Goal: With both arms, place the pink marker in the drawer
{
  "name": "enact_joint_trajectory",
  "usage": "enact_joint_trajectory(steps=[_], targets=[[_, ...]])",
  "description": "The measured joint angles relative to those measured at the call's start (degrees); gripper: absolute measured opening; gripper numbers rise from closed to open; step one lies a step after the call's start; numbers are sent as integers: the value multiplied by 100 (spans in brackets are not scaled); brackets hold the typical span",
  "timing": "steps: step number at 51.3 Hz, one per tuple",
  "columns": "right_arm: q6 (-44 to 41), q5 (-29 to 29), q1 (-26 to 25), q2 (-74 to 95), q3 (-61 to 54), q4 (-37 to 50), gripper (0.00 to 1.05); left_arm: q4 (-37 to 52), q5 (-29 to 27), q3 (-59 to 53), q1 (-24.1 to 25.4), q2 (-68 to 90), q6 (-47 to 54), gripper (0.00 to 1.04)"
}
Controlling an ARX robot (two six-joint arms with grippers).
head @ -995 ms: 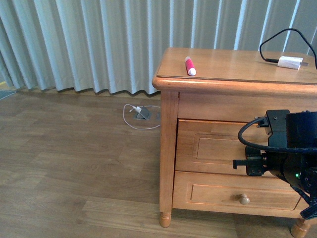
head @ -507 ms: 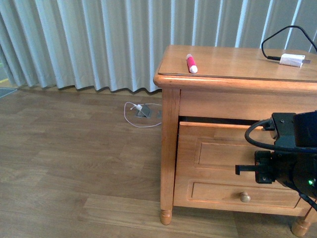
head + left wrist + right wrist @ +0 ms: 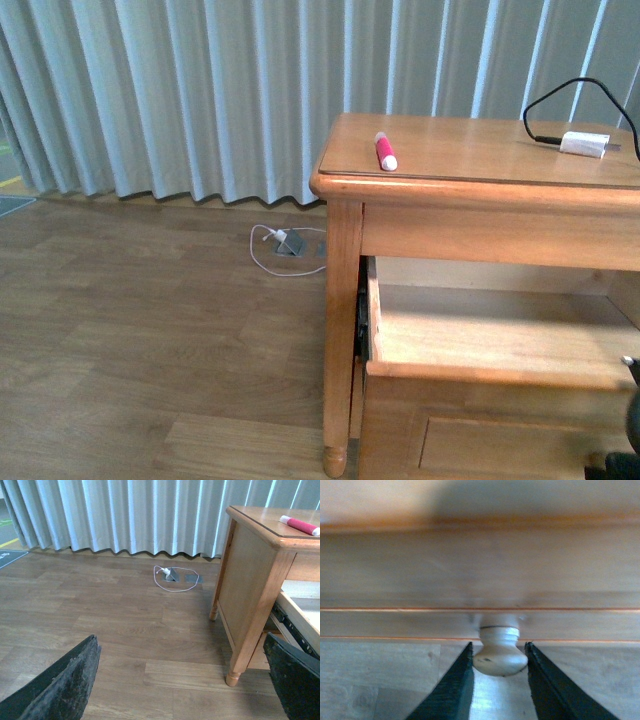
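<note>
— Where's the pink marker (image 3: 385, 151)?
— Lying on the counter (image 3: 470, 150), above the open drawer (image 3: 480, 372). My right pincer (image 3: 497, 649) is clamped on the knob (image 3: 500, 661) — my left pincer (image 3: 180, 645) gapes wide, empty.

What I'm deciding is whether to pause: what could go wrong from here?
The drawer is far out; further pull by the right pincer, shut on the knob, might drag it off its runner.
The marker lies near the edge of the cabinet top; a clumsy touch by the open left pincer could roll it off.
</note>
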Motion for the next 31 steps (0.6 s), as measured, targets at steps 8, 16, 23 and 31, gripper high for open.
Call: enact_joint_trajectory(steps=[8,16,23,31], targets=[[59,77,-7,-516,-374,-302,61,0,0,0,0,0,0,99],[81,-31,31,-1792,-612,-1268,84,0,0,0,0,0,0,99],[44,-323,50,-3869,-658,-3025,96,0,0,0,0,0,0,99],[-26,-555,87,-6155,-225,-5241,96,0,0,0,0,0,0,99]])
